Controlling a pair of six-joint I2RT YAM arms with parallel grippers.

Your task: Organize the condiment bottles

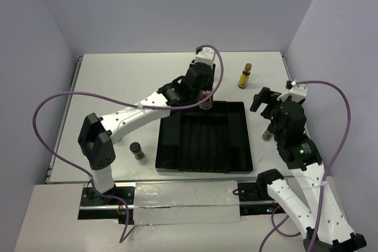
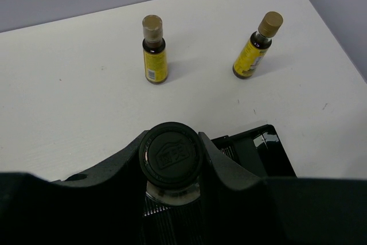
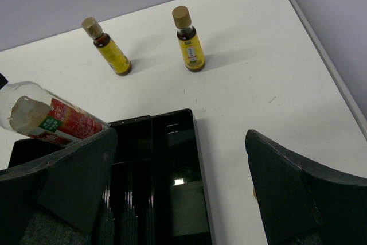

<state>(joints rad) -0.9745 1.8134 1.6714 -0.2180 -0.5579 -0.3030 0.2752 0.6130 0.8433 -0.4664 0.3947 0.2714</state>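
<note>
My left gripper (image 1: 204, 98) is shut on the tall clear bottle (image 1: 205, 105) over the middle of the far edge of the black tray (image 1: 236, 146). In the left wrist view the bottle's black cap (image 2: 170, 154) sits between the fingers (image 2: 229, 167). From the right wrist view the bottle (image 3: 49, 120) leans, showing its red-white label. Two slim yellow bottles (image 2: 154, 55) (image 2: 255, 51) stand upright on the table beyond the tray; only one (image 1: 244, 76) shows from above. A short dark jar (image 1: 137, 150) stands left of the tray. My right gripper (image 1: 267, 113) (image 3: 183, 190) hangs open over the table just right of the tray.
The tray (image 3: 166, 199) has ridged compartments with nothing seen in them. A small brown thing (image 1: 267, 136) sits under the right gripper, right of the tray. The table's right edge (image 3: 327, 55) and the walls lie close by. Purple cables loop over both arms.
</note>
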